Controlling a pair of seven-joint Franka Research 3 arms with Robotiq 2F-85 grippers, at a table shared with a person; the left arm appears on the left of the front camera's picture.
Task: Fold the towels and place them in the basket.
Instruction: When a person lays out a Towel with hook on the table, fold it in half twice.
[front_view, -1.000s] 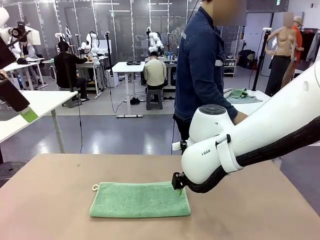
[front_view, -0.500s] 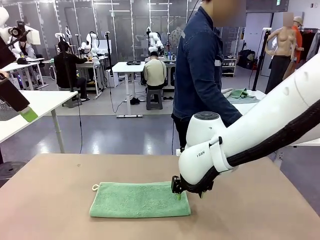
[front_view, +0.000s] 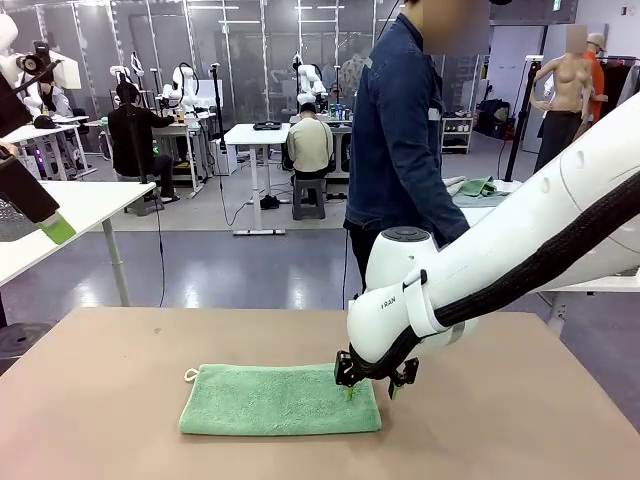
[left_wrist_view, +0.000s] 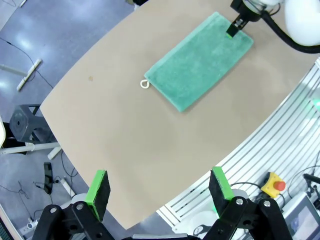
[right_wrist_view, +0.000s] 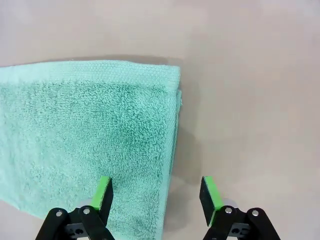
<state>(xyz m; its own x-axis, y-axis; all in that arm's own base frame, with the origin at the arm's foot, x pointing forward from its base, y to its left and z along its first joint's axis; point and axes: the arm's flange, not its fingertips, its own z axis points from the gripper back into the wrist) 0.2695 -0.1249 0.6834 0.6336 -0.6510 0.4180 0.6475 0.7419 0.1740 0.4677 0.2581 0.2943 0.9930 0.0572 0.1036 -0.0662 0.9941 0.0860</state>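
Mint green terry is seen lying flat on the tan table (front_view: 100, 380): the towel (front_view: 280, 400) is folded into a long rectangle, and its doubled layers can be made out along its right short edge in the right wrist view. It is placed near the middle of the table, towards the robot's side, with a small white loop (front_view: 190, 375) sticking out at its far left corner.

The right gripper (front_view: 370, 390) is lowered, pointing down, at the towel's right end. Its jaws are spread apart and nothing is grasped between them. The right short edge of the towel is straddled: one green pad (right_wrist_view: 104, 192) is held over the terry just inside that edge, while the other is held over bare table just beyond it. Whether the fingertips are touching the cloth or the table cannot be told.

The left gripper (left_wrist_view: 159, 187) is held high above the table's left part, well apart from the towel, which is seen far below and ahead of it. Its jaws are also spread wide, with nothing between the pads.

A person (front_view: 400, 150) in a dark blue jacket is seen standing at the far side of the table, behind the right arm.
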